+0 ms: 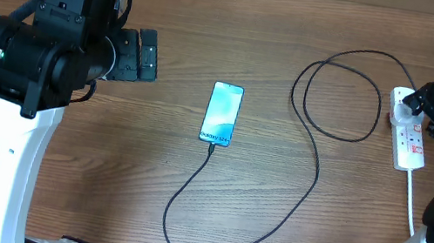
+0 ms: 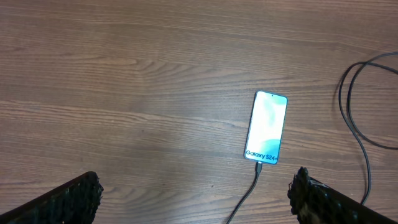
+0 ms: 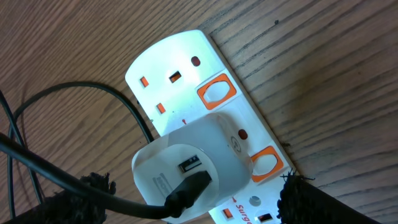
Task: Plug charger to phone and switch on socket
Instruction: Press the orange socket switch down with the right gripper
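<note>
On the wooden counter (image 1: 217, 16) I am working from afar, the phone (image 1: 222, 113) lies face up near the middle, its blue screen lit. The charger (image 1: 315, 169), a thin black cable, is plugged into the phone's near end. From there it curves toward me, then runs away to the right and coils into a loop just beside the socket (image 1: 412, 145).

My left gripper (image 1: 140, 54) hovers left of the phone, well apart from it, jaws released and empty.

My right gripper (image 1: 425, 105) hangs over the far end of the socket at the right edge. In the right wrist view its jaws stand spread on either side of a white adapter (image 3: 199, 155) seated in the strip, grasping nothing. The cable's black connector is plugged into that adapter. Two orange-rimmed switches (image 3: 217, 90) sit alongside; I cannot tell whether either is on.
</note>
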You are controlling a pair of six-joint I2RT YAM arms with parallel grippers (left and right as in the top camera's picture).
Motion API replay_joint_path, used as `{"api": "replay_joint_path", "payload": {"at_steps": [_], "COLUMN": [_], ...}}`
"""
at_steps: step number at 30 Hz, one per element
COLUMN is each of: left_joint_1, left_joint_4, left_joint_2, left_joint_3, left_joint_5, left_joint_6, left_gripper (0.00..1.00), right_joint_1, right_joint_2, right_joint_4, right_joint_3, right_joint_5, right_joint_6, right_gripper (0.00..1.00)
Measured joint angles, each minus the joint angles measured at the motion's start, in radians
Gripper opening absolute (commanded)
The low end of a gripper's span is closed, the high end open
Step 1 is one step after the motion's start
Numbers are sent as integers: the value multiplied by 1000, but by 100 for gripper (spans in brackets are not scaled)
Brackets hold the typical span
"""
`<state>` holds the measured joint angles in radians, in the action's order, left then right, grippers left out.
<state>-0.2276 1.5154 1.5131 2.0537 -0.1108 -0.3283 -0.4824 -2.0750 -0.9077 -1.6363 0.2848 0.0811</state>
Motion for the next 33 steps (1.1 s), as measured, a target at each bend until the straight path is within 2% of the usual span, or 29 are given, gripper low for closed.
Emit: {"api": "replay_joint_path", "payload": {"at_steps": [17,33], "left_joint_1": [0,0], "left_joint_4": [0,0], "left_joint_2": [0,0], "left_joint_3": [0,0], "left_joint_5": [0,0], "left_joint_6": [0,0], "left_gripper": [100,100], "right_joint_1": [1,12], "right_joint_2": [0,-8], "right_joint_4": [28,121], "right_joint_3": [21,100], "right_joint_5": [8,21], "right_joint_6": [1,0], "right_gripper": [89,89]}}
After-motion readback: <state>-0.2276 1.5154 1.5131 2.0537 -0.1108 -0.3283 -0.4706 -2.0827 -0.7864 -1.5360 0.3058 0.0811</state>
